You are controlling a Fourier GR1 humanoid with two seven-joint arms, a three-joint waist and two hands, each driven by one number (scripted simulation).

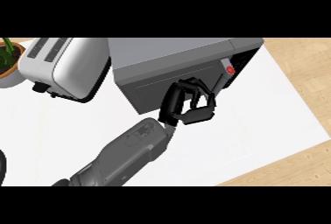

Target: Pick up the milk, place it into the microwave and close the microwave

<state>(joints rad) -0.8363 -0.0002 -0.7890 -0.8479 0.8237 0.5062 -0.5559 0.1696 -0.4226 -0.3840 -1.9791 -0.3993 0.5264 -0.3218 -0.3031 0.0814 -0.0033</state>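
Note:
The grey microwave (174,57) stands at the back of the white counter (258,122). Its door (155,85) faces me and looks flush with the body. A red button (228,69) marks the panel at the door's right end. My right hand (192,107) rests against the door's lower right part with fingers relaxed and nothing in them. Its grey forearm (129,153) rises from the lower left. No milk shows anywhere. My left hand is out of view.
A white toaster (65,65) sits just left of the microwave. A potted plant (9,61) is at the far left edge. The counter's right and front edges border a wooden floor (304,74). A dark sliver (2,166) shows at the left edge.

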